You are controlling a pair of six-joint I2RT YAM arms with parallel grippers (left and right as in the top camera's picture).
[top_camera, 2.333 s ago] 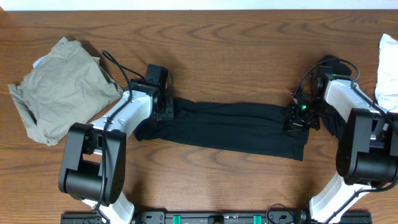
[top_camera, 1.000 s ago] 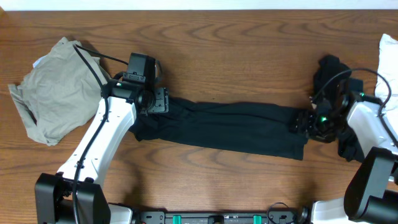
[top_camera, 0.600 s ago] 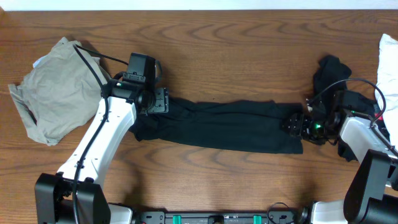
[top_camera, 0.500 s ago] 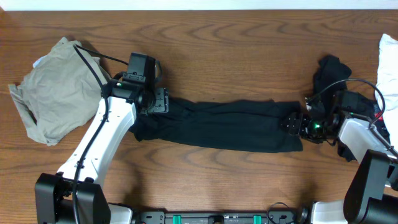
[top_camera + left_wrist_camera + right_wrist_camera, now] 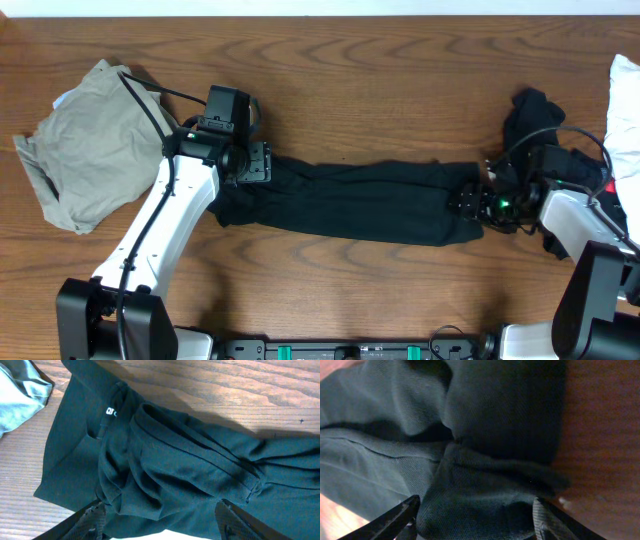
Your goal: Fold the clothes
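Trousers [image 5: 360, 203], black and limp, lie stretched along the wooden counter [image 5: 400, 80] between the left tool [image 5: 255, 163] at their waistband and the right tool [image 5: 470, 200] at their hem, both tools spread wide over the cloth, a khaki-grey garment [image 5: 95, 140] crumpled well apart.

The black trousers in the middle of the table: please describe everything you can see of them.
The black trousers are limp, matte fabric. They lie flat on the wooden table as a long band running left to right, apparently folded lengthwise. The left end, which looks like the waist, is bunched into soft folds and has a small white logo on a narrow tab. The right end is rumpled. The left tool is open over the left end, and the right tool is open over the right end.
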